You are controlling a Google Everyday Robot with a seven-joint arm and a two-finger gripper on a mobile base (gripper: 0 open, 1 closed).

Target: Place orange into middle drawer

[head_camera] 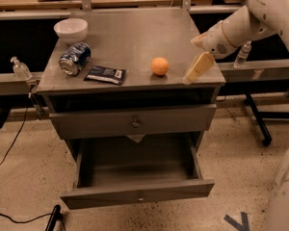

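Note:
The orange [159, 66] sits on the grey cabinet top [135, 37], near its front edge and right of centre. The middle drawer [137, 196] is pulled out below and looks empty inside; its round knob shows on the front. My gripper [198, 68] hangs at the end of the white arm, to the right of the orange and apart from it, low over the top's right front corner. It holds nothing that I can see.
A white bowl [71, 29], a blue soda can [75, 58] on its side and a dark snack packet [105, 74] lie on the left of the top. The upper drawer front [134, 122] is closed. A water bottle [242, 55] stands behind the arm.

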